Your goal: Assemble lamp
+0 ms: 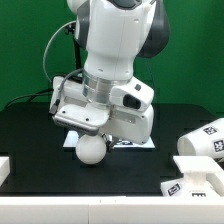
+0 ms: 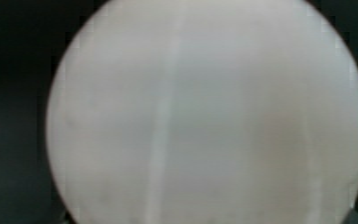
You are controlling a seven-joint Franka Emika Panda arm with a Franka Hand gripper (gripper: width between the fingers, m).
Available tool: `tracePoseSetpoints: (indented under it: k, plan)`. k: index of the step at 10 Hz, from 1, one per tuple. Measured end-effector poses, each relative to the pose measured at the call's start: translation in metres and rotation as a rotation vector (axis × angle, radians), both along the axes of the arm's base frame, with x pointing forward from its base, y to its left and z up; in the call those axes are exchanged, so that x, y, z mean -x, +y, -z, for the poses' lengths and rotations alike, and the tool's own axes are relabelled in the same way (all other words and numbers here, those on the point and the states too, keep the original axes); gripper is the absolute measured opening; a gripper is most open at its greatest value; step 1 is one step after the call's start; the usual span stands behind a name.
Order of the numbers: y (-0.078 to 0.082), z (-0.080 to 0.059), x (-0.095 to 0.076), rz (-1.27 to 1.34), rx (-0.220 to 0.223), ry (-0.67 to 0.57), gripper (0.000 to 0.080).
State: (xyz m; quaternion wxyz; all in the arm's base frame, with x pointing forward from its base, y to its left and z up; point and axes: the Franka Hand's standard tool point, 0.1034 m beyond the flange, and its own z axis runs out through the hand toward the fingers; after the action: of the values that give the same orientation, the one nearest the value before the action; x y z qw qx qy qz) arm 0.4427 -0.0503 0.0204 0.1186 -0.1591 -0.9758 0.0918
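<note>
The round white bulb (image 1: 92, 149) rests low on the black table directly under my hand. My gripper (image 1: 93, 137) is down on it, with one finger showing beside it. In the wrist view the bulb (image 2: 202, 115) fills nearly the whole picture as a blurred white oval, and no fingertip shows. I cannot tell whether the jaws are closed on it. The tapered shade (image 1: 206, 140) lies on its side at the exterior view's right. The blocky tagged base (image 1: 193, 186) sits in front of it at the lower right.
The marker board (image 1: 143, 144) lies flat on the table behind the bulb, mostly under the arm. A white block (image 1: 4, 168) shows at the exterior view's left edge. A green wall backs the scene, and cables hang at the exterior view's left.
</note>
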Motion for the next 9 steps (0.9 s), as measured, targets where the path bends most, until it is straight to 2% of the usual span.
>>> tracePoseSetpoints:
  k: [2, 3, 4, 5, 6, 9]
  plan:
    - [-0.0012, 0.0009, 0.0007, 0.01, 0.003, 0.001, 0.0426]
    - [-0.0021, 0.0009, 0.0009, 0.015, 0.005, 0.0, 0.0509]
    - [-0.0026, 0.001, 0.0009, 0.018, 0.005, 0.0, 0.0631]
    - [-0.0032, 0.001, 0.001, 0.021, 0.006, 0.0, 0.0631]
    - [-0.004, 0.001, 0.0011, 0.024, 0.006, -0.001, 0.0685]
    - [-0.0061, 0.001, 0.0013, 0.035, 0.01, -0.002, 0.0698]
